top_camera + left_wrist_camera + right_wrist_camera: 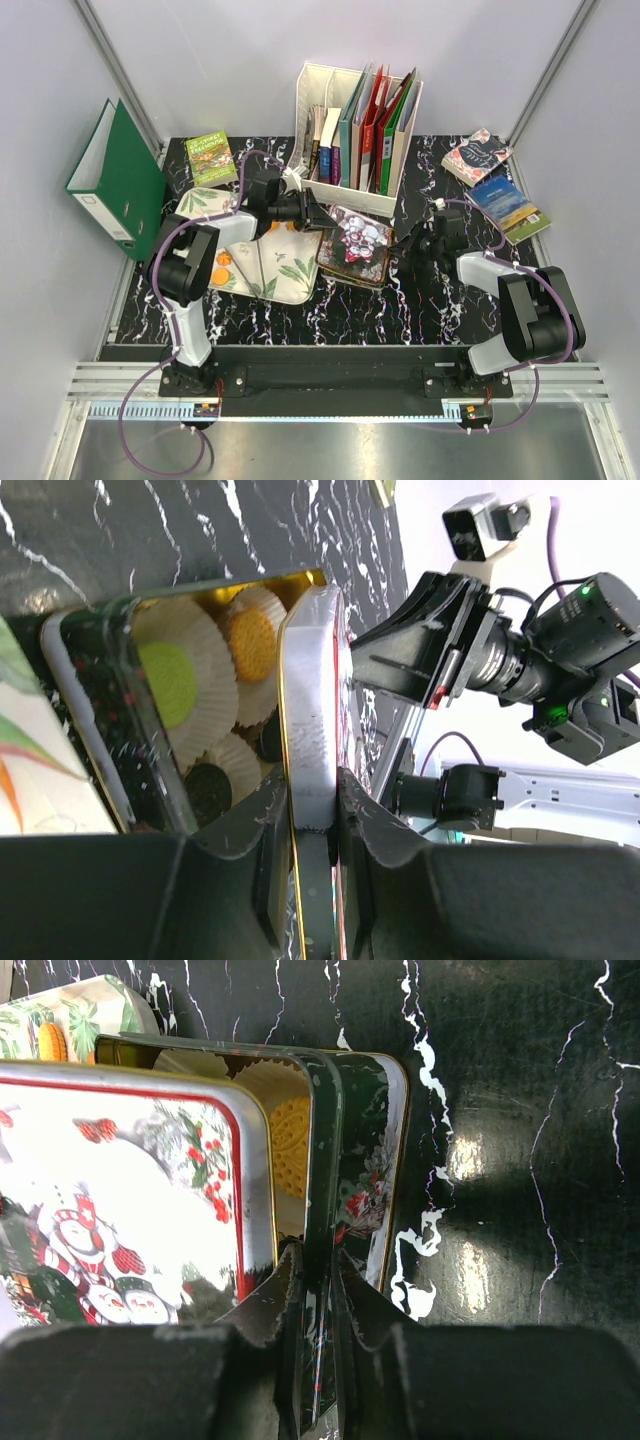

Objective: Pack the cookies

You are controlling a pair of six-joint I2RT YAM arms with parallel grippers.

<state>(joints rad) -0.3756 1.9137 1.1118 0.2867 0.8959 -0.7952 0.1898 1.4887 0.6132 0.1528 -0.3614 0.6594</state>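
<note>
Left wrist view: lid held on edge beside the filled tin

Standing by the table, I'd say packing has reached the lid stage. The left gripper [312, 798] has its jaws pinching the rim of the snowman lid [312, 690], which stands tilted up along one side of the open tin [215, 582]. Opposite, the right gripper [318, 1285] pinches the tin's green side wall, which looks like steadying. Inside, in white paper cups [200, 630], sit a green cookie [168, 685], an orange cookie [250, 645] and a black cookie [208, 788]. From overhead, a few orange discs [222, 263], likely more cookies, lie on the leaf-patterned tray [285, 272] to the left. So I can't settle whether the tin has everything.

If it does, the next move calls for swinging the lid flat and squaring its rim over the tin's walls while the right arm holds firm.

The lid hides most of the tin's inside in the overhead and right wrist views. The left arm covers part of the tray.
</note>
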